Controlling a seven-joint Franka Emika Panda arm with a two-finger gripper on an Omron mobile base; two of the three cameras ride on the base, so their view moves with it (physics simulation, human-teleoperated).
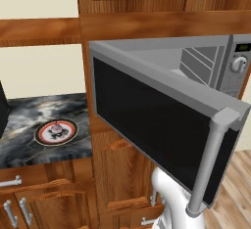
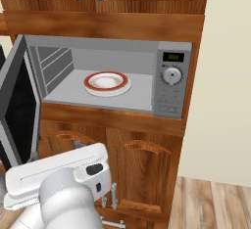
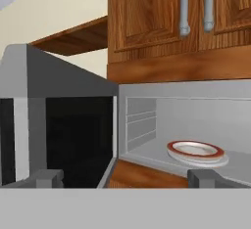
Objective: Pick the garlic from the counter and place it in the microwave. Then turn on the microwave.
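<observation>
Right now the microwave (image 2: pixel 169 79) stands with its black glass door (image 1: pixel 147 125) swung wide to the left, the long bar handle (image 1: pixel 208 162) at the door's free edge. Inside, on the grey floor of the cavity, sits a red-rimmed plate (image 2: pixel 106 82) with nothing on it that I can make out. The round knob (image 2: pixel 171 75) sits on the control panel to the right of the opening, under a small display.

Over on the dark marble counter (image 1: pixel 29 149), left of the microwave column, lies a second red-rimmed plate (image 1: pixel 56 132), and the garlic (image 1: pixel 56 129) rests on the middle of it, a small pinkish bulb.

From the hand's own camera the gripper (image 3: pixel 125 178) is released, its two dark finger tips (image 3: pixel 203 176) set wide apart with nothing between them. It faces the open cavity from the front, roughly level with the lower edge of the opening, the door to its left and the plate inside ahead and to the right.

So the garlic is well apart from the pincer: it sits away to the left on the counter, on the far side of the open door, while the pincer points into the microwave. The white arm (image 2: pixel 59 194) rises in front of the wooden cabinets below.
</observation>
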